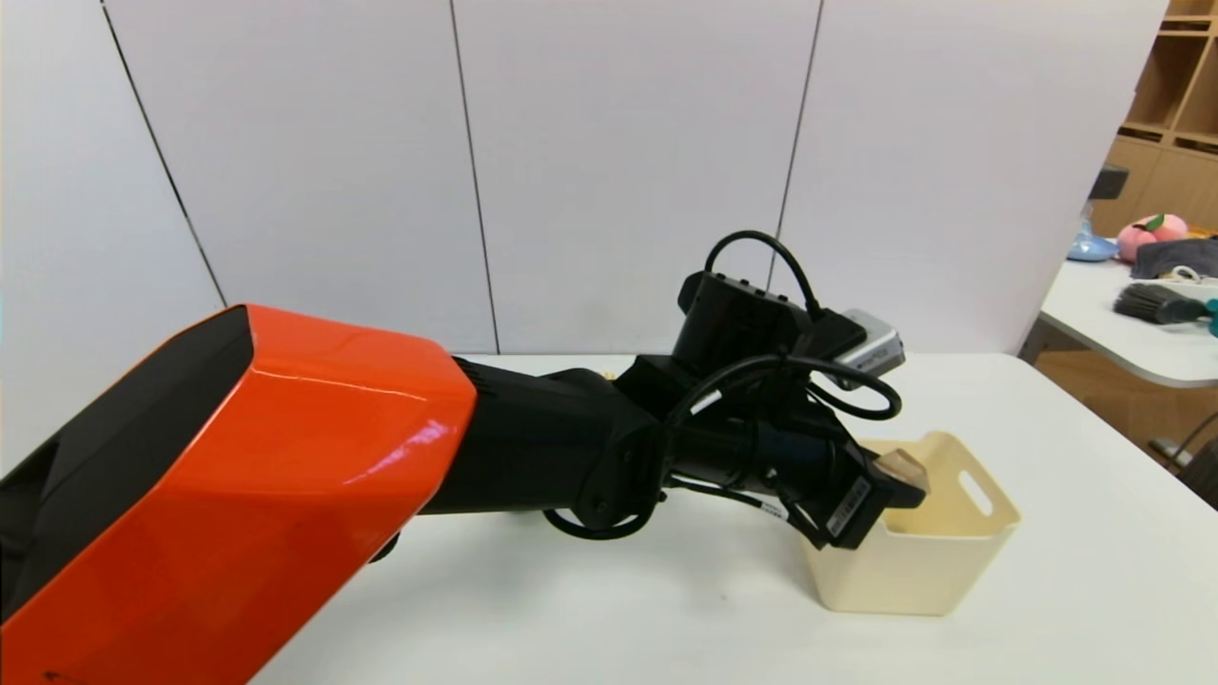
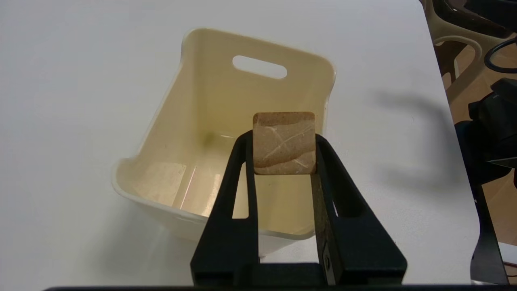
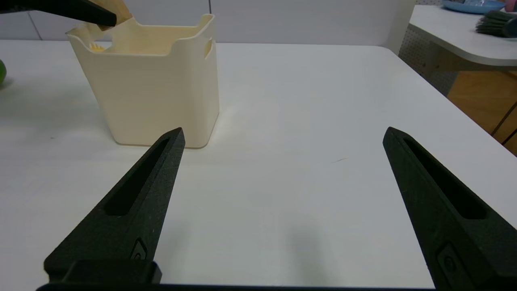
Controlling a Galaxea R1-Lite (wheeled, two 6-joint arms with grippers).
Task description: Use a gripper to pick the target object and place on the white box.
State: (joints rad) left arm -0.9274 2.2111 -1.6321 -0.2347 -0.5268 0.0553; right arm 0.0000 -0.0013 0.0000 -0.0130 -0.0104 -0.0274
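We see the wooden block (image 2: 284, 143) between the fingers (image 2: 244, 161) of the left gripper (image 2: 284, 151), one finger pressed against each of two opposite sides. The fingers are clenched on it at their very tips, and part of the block stands out past them. In the left wrist view we look onto one square face, tan with darker grain and a few pale scratches. The block is up at the level of the box's rim, over the opening of the cream box (image 1: 904, 571), and we cannot tell whether it touches the rim. The box stands upright on the white bench (image 1: 666, 609), wider at the top than at the base, with a slot handle cut through its wall. The left arm (image 1: 352, 409), orange shell first and then black joints and looping cables, reaches across in front of us to the box, with a small silver camera (image 1: 871, 352) mounted near its wrist. The right gripper (image 3: 284, 133) is parked above the bench near the box, its fingers spread wide with nothing between them. At the edge of the right wrist view we make out part of something green (image 3: 2, 72) on the bench. Beyond, on a second table (image 1: 1147, 328), lie a dark brush (image 1: 1156, 303), a pink peach-like thing (image 1: 1147, 236) and a dark cloth (image 1: 1175, 257).
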